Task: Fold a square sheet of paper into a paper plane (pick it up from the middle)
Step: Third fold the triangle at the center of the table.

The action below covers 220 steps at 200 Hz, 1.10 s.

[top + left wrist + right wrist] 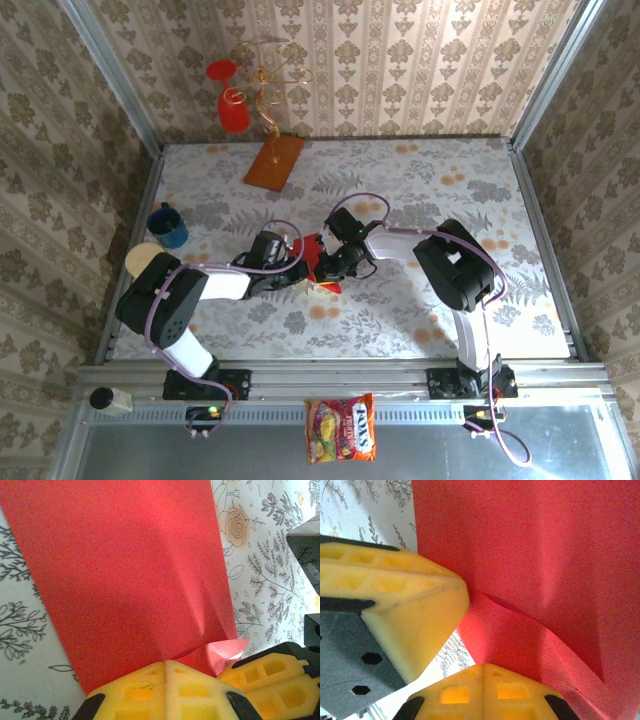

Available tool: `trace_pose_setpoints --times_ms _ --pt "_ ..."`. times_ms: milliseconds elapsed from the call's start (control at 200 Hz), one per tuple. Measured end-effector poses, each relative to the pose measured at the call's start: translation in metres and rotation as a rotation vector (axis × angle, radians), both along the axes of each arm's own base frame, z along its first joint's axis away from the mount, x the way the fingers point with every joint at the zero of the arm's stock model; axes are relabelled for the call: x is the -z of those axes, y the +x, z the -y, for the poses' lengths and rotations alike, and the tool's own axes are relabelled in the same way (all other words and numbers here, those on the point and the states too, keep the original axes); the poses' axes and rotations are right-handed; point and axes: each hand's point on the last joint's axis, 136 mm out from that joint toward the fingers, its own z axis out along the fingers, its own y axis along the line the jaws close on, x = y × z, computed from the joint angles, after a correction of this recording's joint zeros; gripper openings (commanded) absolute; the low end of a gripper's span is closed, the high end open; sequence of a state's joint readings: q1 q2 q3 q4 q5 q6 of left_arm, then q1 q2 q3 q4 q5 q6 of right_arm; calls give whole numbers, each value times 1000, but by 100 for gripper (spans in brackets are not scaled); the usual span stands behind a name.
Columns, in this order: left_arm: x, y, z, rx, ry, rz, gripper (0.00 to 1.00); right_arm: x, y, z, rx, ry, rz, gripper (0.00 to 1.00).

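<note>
Square sheet of paper, red, creased. Pinched at its edge by closed left gripper. Likewise clamped by right gripper alongside.

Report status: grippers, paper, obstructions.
Left gripper shut, tip on paper. Right gripper shut, tip on paper too. Paper creased, one flap lifted. Grippers crowd each other.
</note>
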<state>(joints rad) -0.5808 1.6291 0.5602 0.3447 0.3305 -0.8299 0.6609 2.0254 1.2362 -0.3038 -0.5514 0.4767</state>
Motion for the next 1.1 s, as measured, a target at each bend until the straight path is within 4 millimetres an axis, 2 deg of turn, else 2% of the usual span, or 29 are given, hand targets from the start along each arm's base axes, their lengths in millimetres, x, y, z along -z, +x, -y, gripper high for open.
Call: trace_pose_setpoints --times_ms 220,800,995,1100 --pt "1 0 0 0 -1 -3 0 1 -3 9 -13 8 43 0" --pt "1 1 0 -8 -11 -16 0 4 -35 64 87 47 52 0" --pt "1 0 -5 -82 -30 -49 0 0 -45 90 161 13 14 0" --pt "1 -6 -11 -159 -30 -69 0 -9 -44 92 172 2 11 0"
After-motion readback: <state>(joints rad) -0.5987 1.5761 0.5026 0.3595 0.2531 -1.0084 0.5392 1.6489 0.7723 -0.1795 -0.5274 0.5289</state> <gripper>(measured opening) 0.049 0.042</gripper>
